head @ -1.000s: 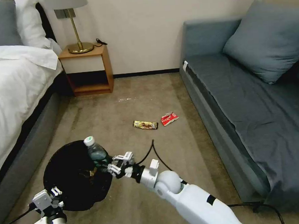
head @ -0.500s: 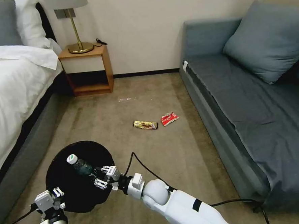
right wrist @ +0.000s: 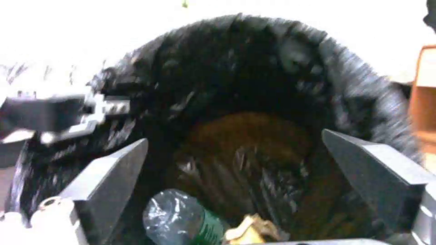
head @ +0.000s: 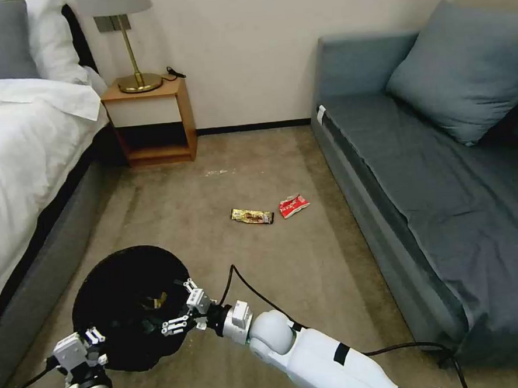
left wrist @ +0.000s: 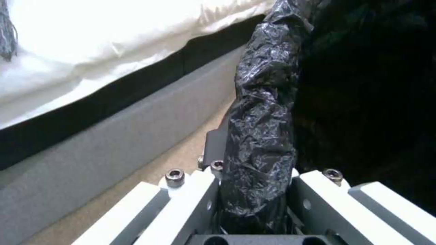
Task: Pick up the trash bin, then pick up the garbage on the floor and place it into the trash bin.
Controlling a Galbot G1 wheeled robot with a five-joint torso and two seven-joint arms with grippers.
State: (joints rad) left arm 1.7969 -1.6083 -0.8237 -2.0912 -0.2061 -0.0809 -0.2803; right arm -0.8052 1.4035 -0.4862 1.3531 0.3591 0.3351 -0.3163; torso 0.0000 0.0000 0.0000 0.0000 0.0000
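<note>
Two wrappers: gold-brown bar wrapper [head: 252,216] and red-white wrapper [head: 293,205] on the carpet, well beyond the fingers.
Bottle [right wrist: 182,219]: inside the trash bin [head: 125,307], just below the spread fingers, long axis tilted, cap end hidden (half a second ago it was gripped).
Right gripper [head: 179,307]: fingers apart, empty, over the rim.
Left gripper [left wrist: 252,200]: fingers pinching the bag-lined rim.

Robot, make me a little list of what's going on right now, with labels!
Left gripper: shut on the trash bin rim
Right gripper: open, at the bin's mouth
In bin: bottle, brown paper
On carpet: gold-brown wrapper, red-white wrapper
Room: bed on the robot's left, sofa on its right
</note>
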